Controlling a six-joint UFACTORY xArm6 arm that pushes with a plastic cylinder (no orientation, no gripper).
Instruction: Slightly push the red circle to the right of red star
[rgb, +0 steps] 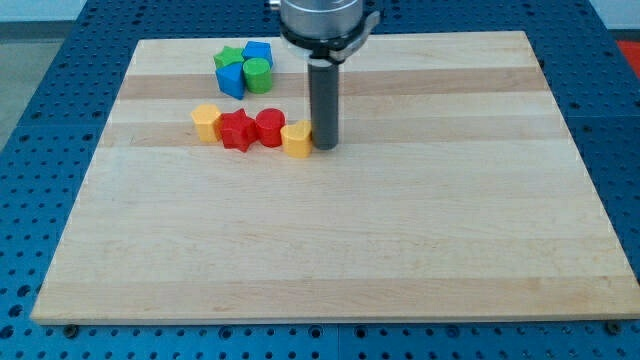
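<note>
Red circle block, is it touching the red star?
Touching, it seems: the red circle sits right against the red star, no gap showing. My tip is beside the yellow block.

Row of four touching blocks: yellow block, red star, red circle, yellow block. Tip abuts the row's right end. Blue-green cluster blocks above; board open below and right.

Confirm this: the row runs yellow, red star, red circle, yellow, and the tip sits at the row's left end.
Wrong end. The camera view shows my tip at the row's right end, beside the right yellow block. The order holds: left yellow block, red star, red circle.
</note>
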